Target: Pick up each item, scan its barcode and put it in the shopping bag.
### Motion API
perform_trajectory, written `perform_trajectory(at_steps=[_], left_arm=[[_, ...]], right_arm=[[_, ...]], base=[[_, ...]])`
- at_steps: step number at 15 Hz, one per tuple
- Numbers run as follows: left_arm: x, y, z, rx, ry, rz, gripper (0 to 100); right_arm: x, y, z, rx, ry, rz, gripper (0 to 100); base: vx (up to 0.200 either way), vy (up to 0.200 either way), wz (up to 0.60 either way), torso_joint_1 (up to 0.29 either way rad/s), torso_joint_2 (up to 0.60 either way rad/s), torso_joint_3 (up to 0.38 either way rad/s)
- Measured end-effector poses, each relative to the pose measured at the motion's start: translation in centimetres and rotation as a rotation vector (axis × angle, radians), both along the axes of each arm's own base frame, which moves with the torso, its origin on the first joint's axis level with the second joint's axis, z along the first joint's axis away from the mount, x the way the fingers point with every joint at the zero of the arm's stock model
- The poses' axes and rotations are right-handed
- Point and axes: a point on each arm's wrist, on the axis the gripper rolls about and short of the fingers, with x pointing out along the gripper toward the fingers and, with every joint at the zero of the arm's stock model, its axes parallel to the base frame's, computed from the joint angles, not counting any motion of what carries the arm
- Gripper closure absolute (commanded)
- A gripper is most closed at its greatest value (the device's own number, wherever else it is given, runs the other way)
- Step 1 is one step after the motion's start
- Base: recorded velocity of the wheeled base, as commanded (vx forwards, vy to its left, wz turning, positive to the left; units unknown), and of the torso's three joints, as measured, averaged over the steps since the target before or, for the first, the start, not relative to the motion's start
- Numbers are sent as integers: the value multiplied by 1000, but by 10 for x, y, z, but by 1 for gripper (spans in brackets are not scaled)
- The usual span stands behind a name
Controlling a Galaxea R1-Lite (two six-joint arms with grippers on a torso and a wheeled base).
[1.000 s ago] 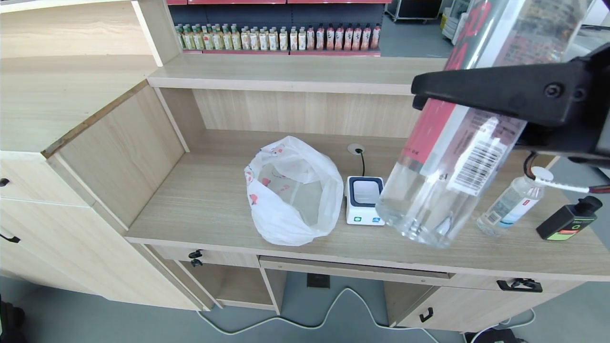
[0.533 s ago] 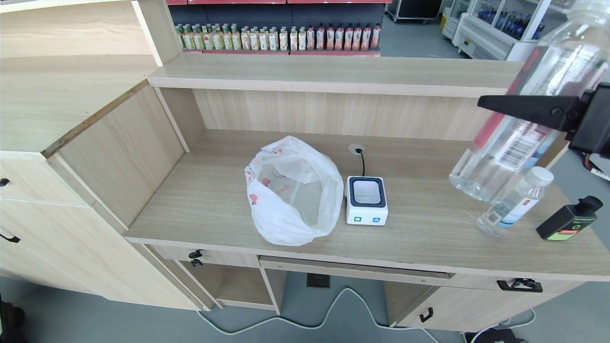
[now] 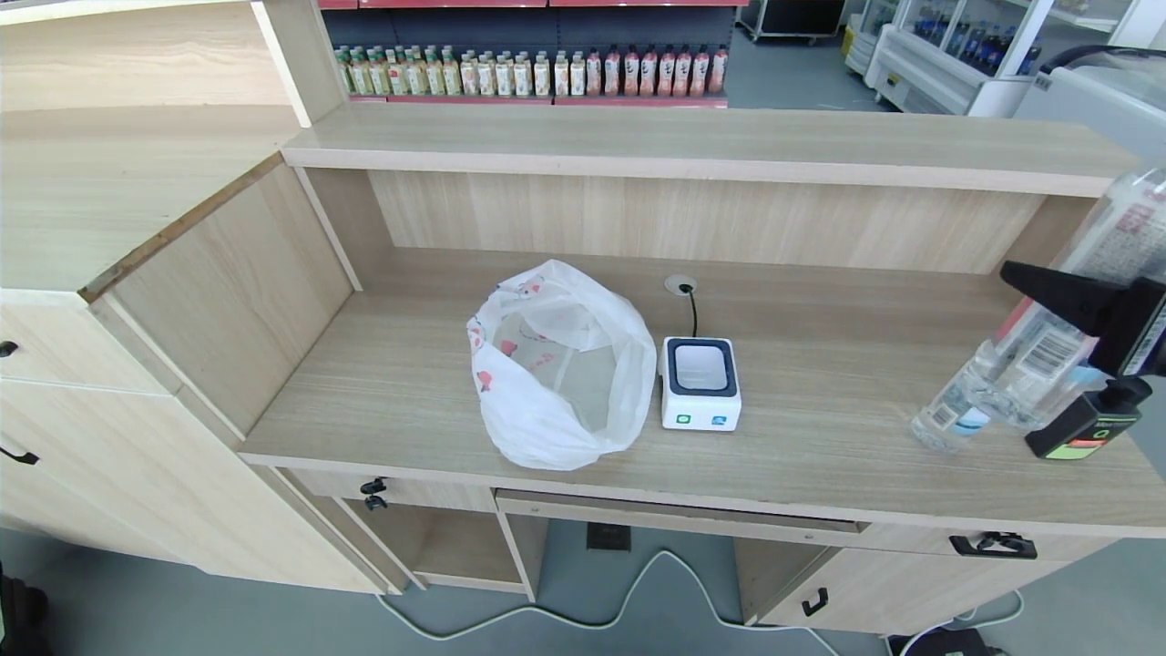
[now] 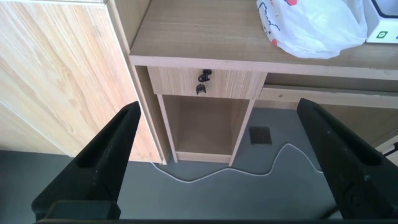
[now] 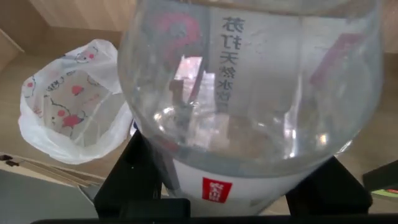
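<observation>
Far right of frame: big bottle gripped

At the head view's right edge, the right tool [image 3: 1084,314] pinches a large clear bottle [image 3: 1125,228], tilted over a small bottle [image 3: 947,415] and a black bottle [image 3: 1084,424] on the bench [image 3: 820,437]. The shopping bag [image 3: 556,364] sits mid-frame beside the scanner [image 3: 700,383]. The left tool [image 4: 217,112] is spread wide.

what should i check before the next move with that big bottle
1. Grip: right gripper is shut on the large bottle: ok.
2. Barcode over the scanner: the bottle hangs far to the right of it, barcode facing up: not ok.
3. Shopping bag mouth open: ok.
4. Clearance from the small bottle and black bottle just below: cannot tell.
5. Left gripper open, low in front of the counter, out of the way: ok.
</observation>
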Motion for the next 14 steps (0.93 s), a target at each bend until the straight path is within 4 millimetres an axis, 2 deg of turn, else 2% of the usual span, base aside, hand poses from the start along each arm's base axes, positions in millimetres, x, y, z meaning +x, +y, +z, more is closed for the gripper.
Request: perform_trajectory(at_steps=[5,10,14], left_arm=[[0,0,0,0,0,-1,0],[0,0,0,0,0,0,0],[0,0,0,0,0,-1,0]], right_arm=[[7,1,-22,-68,15,-2,100],[15,-7,-30,-282,17,-58,100],[19,-12,-26,-350,-11,-95,100]], base=[[0,0,0,0,0,0],[0,0,0,0,0,0],[0,0,600,1,5,4]])
